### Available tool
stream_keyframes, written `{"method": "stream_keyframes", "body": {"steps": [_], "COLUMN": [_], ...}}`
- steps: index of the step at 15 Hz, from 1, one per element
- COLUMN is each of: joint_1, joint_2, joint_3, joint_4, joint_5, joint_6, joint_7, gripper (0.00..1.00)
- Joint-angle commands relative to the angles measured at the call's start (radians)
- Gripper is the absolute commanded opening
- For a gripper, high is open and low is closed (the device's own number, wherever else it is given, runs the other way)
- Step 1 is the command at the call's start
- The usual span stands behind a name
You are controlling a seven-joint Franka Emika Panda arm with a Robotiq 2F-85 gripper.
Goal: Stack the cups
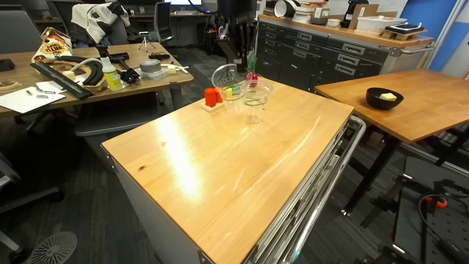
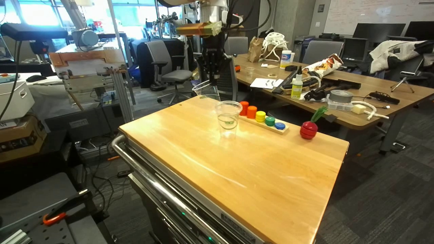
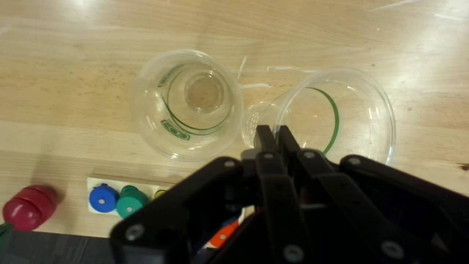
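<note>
Gripper [image 3: 275,134] nearest the wrist camera, fingers pinching the rim of the tilted cup [image 3: 326,113] (clear plastic, green ring). Its mouth leans away from the upright cup [image 3: 188,106], its base toward it; can't tell whether the base touches anything. Upright cup is clear too, just beside, standing on the wooden tabletop [image 3: 311,29] in both exterior views. Beyond the cups: pale board [image 3: 148,189] with a row of coloured discs [image 2: 260,116], then the red radish-shaped toy [image 3: 33,206] near the row's blue end.

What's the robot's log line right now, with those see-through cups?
tool: holding tilted cup | upright cup: on wooden tabletop | nested together: not yet
</note>
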Motion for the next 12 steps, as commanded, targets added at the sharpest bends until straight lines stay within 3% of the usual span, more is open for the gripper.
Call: {"method": "stream_keyframes", "body": {"steps": [1, 4, 7, 12], "joint_1": [-0.033, -0.085, -0.131, -0.182], "joint_2": [0.006, 0.040, 0.077, 0.120], "joint_3": [-0.004, -0.001, -0.005, -0.011], "joint_4": [0.159, 0.318, 0.441, 0.518], "joint_5": [0.059, 0.167, 0.272, 0.375], "joint_6": [-0.229, -0.424, -0.549, -0.553], "joint_7": [0.025, 0.021, 0.041, 0.066], "gripper": [0.02, 0.02, 0.02, 0.02]}}
